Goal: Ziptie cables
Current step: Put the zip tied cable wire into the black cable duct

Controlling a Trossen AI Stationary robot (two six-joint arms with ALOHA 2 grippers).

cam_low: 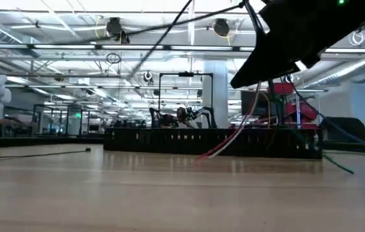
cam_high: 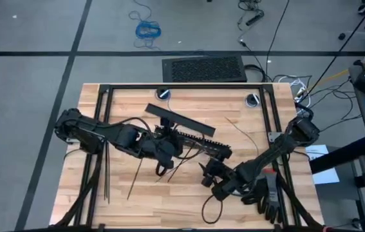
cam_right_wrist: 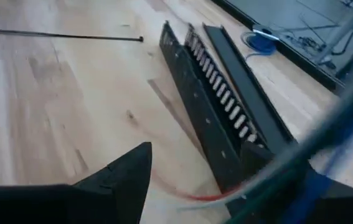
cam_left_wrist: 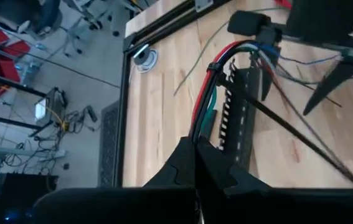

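Note:
The cables [cam_left_wrist: 208,87], a thin bundle of red, black, green and blue wires, arch over the black slotted bar [cam_high: 198,143] at mid-table. A ziptie [cam_left_wrist: 213,66] circles the bundle, and its long tail [cam_left_wrist: 301,140] slants away across the bar. My left gripper [cam_high: 167,154] is shut on the bundle's near end. My right gripper [cam_high: 209,175] stands at the bar's right end with its fingers apart; the splayed blue wire ends [cam_right_wrist: 325,143] pass blurred beside one finger. Loose zipties [cam_high: 106,174] lie flat on the wood at the left. My left gripper pinches the cable bundle [cam_left_wrist: 198,127] between its two fingers, a short way short of the ziptie loop. The fingers point along the bundle and the slotted bar, coming from the table's left. From the fingers the wires bend over in an arc and splay out past the bar.
A second flat black bar [cam_high: 179,119] lies slantwise behind the slotted one. Black gloves [cam_high: 269,196] sit at the near right, and a loop of my right arm's cable hangs near the front edge. A black frame [cam_high: 182,86] rims the table. Bare wood shows at the near left.

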